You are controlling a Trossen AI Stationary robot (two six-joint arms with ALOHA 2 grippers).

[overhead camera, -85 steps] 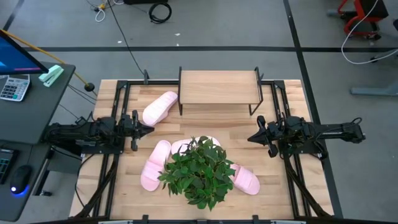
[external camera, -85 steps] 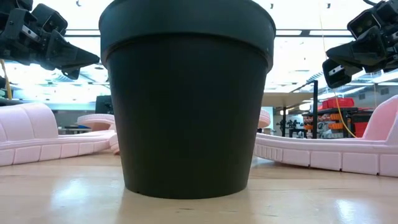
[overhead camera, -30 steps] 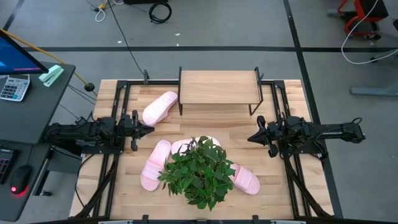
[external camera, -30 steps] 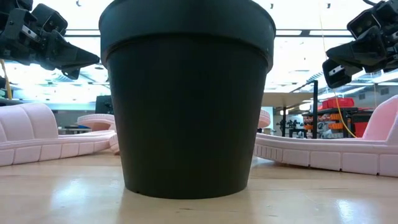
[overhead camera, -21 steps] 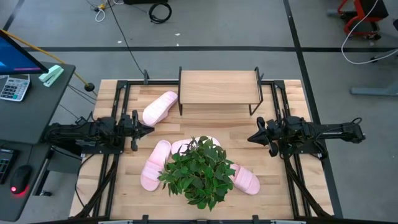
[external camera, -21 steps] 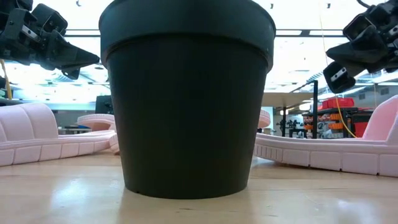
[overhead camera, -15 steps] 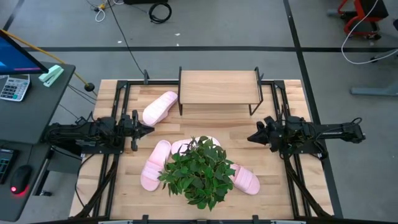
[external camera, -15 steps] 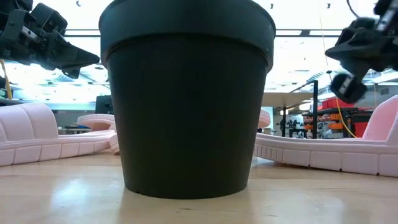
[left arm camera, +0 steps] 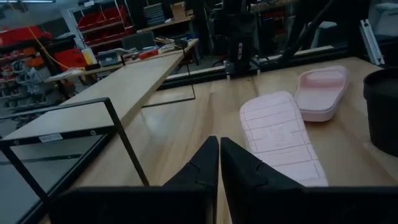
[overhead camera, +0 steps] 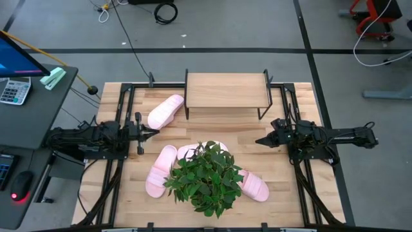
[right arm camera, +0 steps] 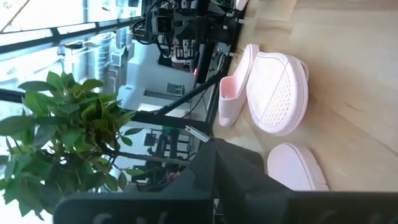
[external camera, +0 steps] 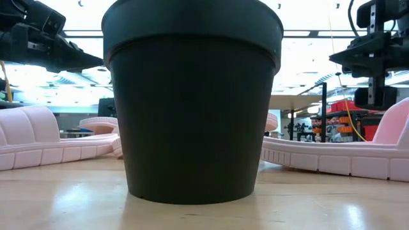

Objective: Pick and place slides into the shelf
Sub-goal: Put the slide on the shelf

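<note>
Nearest, dead centre at the table's (overhead camera: 129, 200) front: potted plant (overhead camera: 205, 177), dark pot (external camera: 192, 96) filling the low view, leaves spread over the slides around it

Just beside the plant on the left-arm side: one pink slide (overhead camera: 160, 171) lying lengthwise, toe toward the front edge

Half hidden under the foliage behind it: a second slide (overhead camera: 190, 151), both its ends and its far side showing

On the right-arm side of the plant: a third slide (overhead camera: 252, 185), angled toward the front corner, partly under the leaves

Farther back, at mid-table: left gripper (overhead camera: 152, 133) hovering over bare wood, fingers (left arm camera: 202, 163) pressed together, nothing held, pointing inward toward the middle

Opposite, likewise over bare wood: right gripper (overhead camera: 259, 141), tips together and empty, aimed at the plant, well apart from any slide

Beyond the left gripper: fourth slide (overhead camera: 165, 111), diagonal, its far end just beside the shelf's left legs; contact impossible to tell

Farthest: shelf (overhead camera: 226, 90) at the back edge, centred, plank top bare, no slide on it

Off the table by the left arm: calculator (overhead camera: 14, 90) and mouse (overhead camera: 19, 187) on a dark side desk (overhead camera: 45, 122)
</note>
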